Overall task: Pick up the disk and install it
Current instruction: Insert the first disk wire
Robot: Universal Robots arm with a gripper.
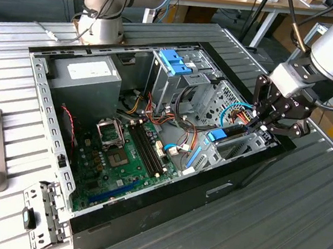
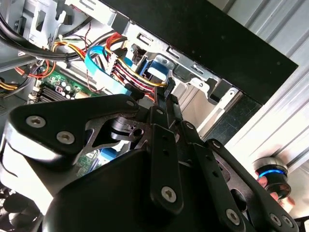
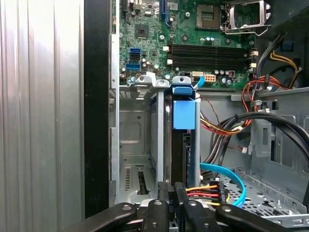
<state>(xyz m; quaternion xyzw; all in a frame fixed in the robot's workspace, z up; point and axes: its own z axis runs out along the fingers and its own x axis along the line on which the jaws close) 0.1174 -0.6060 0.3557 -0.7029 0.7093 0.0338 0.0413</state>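
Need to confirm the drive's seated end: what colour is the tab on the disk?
Bright blue; the disk's end tab shows best in the first wrist view.

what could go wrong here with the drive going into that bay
The disk stands on edge in the drive bay, gripper at its near end. If tilted, it may jam against the bay's metal walls. The power wires and blue cable lie right beside the gripper and might get snagged or pinched.
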